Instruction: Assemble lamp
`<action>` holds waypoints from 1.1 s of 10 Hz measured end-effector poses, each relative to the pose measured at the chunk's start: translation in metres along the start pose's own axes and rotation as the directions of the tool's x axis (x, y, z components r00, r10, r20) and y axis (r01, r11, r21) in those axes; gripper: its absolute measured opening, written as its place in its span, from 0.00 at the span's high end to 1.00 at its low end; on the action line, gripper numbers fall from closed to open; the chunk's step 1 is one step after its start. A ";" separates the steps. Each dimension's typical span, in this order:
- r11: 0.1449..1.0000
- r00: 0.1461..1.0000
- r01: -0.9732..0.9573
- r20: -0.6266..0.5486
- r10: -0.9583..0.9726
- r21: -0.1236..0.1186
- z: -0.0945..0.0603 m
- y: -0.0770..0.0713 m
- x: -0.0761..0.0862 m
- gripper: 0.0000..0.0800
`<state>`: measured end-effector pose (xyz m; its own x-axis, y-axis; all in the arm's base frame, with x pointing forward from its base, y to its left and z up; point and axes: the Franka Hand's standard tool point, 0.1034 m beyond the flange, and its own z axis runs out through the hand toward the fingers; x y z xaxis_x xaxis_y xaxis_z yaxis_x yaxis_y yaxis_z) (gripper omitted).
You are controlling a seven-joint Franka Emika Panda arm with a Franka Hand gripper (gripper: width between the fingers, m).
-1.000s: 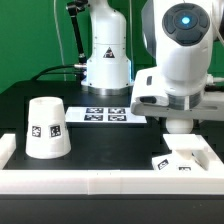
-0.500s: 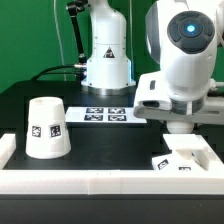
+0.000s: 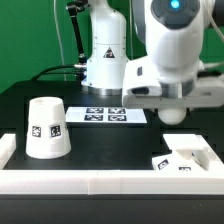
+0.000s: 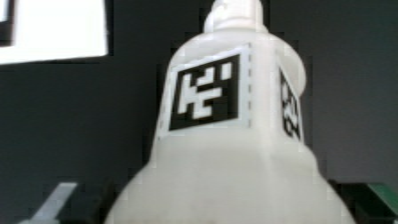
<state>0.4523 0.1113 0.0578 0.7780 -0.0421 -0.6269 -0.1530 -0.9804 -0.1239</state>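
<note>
**A:** What has shifted?

**B:** The arm (image 3: 170, 45) has swung toward the exterior view's left and risen a little. The bulb (image 3: 172, 113) went with it and now hangs higher over the black table (image 3: 110, 145). The shade (image 3: 47, 127) and the base (image 3: 188, 155) lie where they were.

**A:** And the gripper?

**B:** The gripper (image 4: 210, 205) is clamped on the bulb, its jaws spread only as wide as the bulb's fat body. In the wrist view a grey finger (image 4: 54, 200) peeks out beside that body. The narrow stem (image 4: 235, 15) points away from the camera, and a square tag (image 4: 210, 90) faces the lens.

**A:** Does the bulb touch anything else?

**B:** No. In the exterior view its round end is clear of the table, right of centre in the frame. It sits just past the right end of the marker board (image 3: 108, 115) and above the base. I cannot tell how far forward it hangs.

**A:** Where are the other parts?

**B:** The shade stands wide end down at the left of the frame, well apart from the bulb. The base lies in the lower right, just behind the white rail (image 3: 110, 182).

**A:** What is hard to see?

**B:** From outside, the fingers are hidden under the hand's housing, and the top of the arm is cut off by the frame. The base is white against the white rail, so its outline is hard to read. In the wrist view the bulb fills most of the picture. Behind it is a white patch with a black sliver, cut by the edge, and I cannot tell what it is.
</note>
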 end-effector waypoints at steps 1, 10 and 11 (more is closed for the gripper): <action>1.000 1.000 0.015 -0.002 -0.015 0.013 -0.018 0.003 0.000 0.28; 0.992 0.903 0.123 -0.414 -0.115 -0.006 -0.097 0.018 0.032 0.28; 0.992 0.884 0.126 -0.453 -0.117 -0.010 -0.109 0.018 0.034 0.28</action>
<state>0.5428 0.0714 0.1185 0.9816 -0.0097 -0.1906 -0.0474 -0.9798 -0.1943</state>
